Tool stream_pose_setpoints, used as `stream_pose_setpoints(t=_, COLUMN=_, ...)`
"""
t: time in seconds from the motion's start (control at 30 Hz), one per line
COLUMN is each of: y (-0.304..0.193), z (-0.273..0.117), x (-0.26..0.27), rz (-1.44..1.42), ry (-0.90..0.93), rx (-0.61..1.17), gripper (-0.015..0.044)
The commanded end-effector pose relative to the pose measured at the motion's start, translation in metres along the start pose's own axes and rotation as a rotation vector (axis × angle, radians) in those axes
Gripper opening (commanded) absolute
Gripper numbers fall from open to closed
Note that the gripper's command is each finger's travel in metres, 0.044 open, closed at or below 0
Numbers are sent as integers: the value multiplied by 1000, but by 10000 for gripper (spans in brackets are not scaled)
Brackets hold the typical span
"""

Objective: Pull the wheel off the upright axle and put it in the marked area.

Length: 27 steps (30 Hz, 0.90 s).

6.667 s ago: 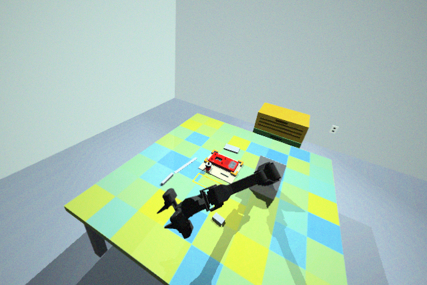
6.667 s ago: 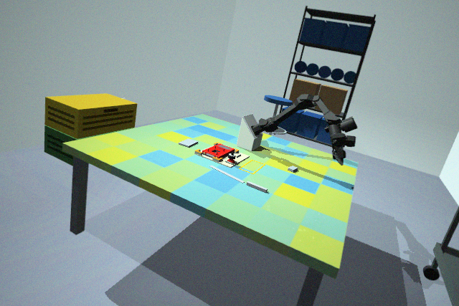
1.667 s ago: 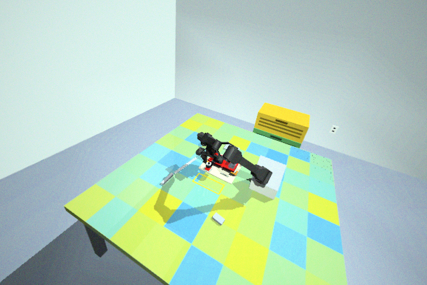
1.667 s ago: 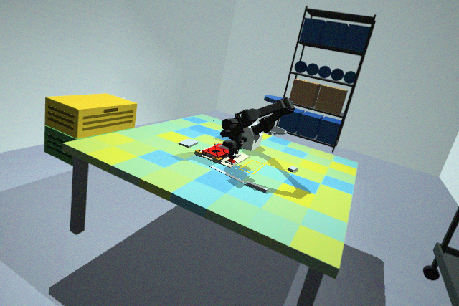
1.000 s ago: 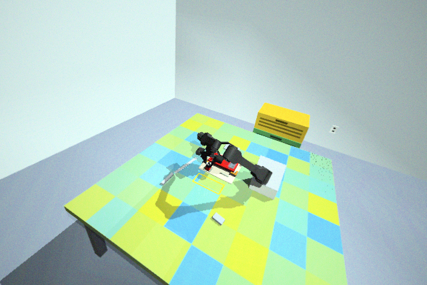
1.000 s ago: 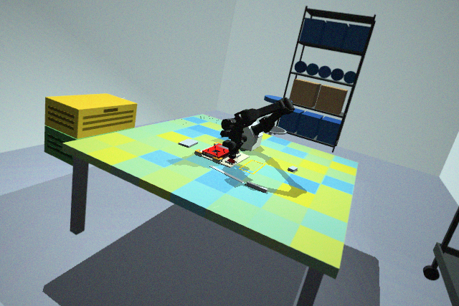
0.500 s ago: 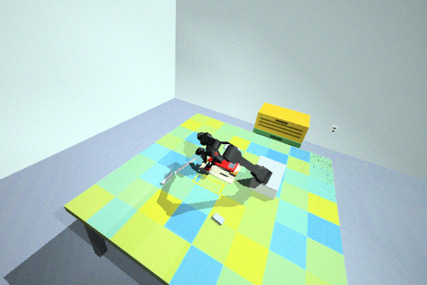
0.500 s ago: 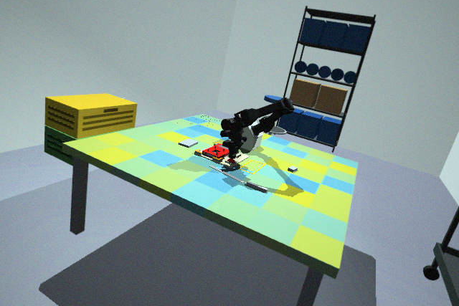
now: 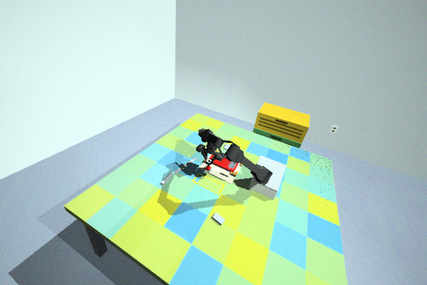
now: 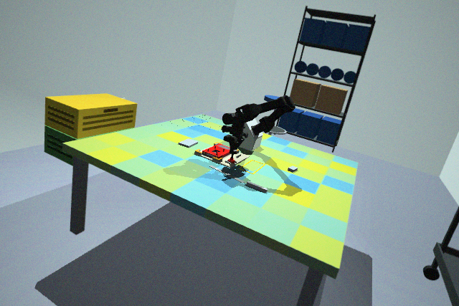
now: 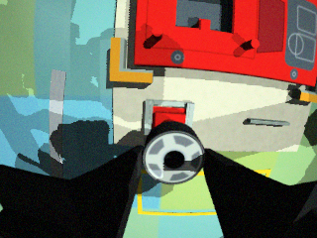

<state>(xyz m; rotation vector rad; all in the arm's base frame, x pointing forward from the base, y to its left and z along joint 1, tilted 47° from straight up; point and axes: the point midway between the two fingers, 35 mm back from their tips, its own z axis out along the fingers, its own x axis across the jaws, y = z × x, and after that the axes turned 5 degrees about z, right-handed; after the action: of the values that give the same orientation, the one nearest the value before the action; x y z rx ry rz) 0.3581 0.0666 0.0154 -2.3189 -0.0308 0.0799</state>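
Clamped around the black round wheel with its pale spoked face [image 11: 173, 157], the black two-fingered tool [image 11: 173, 153] reaches down over the checkered green, yellow and blue tabletop [image 9: 213, 257] [image 10: 274, 213]. On that lies a flat cream rectangular base plate [image 9: 219, 173] [image 11: 218, 111] carrying a red blocky fixture [image 9: 224, 163] [image 10: 219, 150] [image 11: 208, 55]. Near the plate is the thin yellow rectangular outline [image 9: 221, 189] [image 10: 254, 173] [image 11: 173, 213]; the wheel is held, not released there. Smaller still, a red block in a grey bracket [image 11: 168, 115] sits on the plate, just beside the wheel in the wrist view.
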Motion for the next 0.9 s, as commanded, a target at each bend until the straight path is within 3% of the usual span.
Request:
stream_pose_setpoints(t=0.0, y=0, z=-3, x=1, rz=-4, ry=6, rx=-1, gripper=0)
stream_pose_setpoints(t=0.57, y=0, z=-11, x=1, rz=-4, ry=7, rx=0, gripper=0)
stream_pose_setpoints(t=0.87, y=-1, z=-43, x=-3, rz=-3, ry=7, rx=-2, gripper=0)
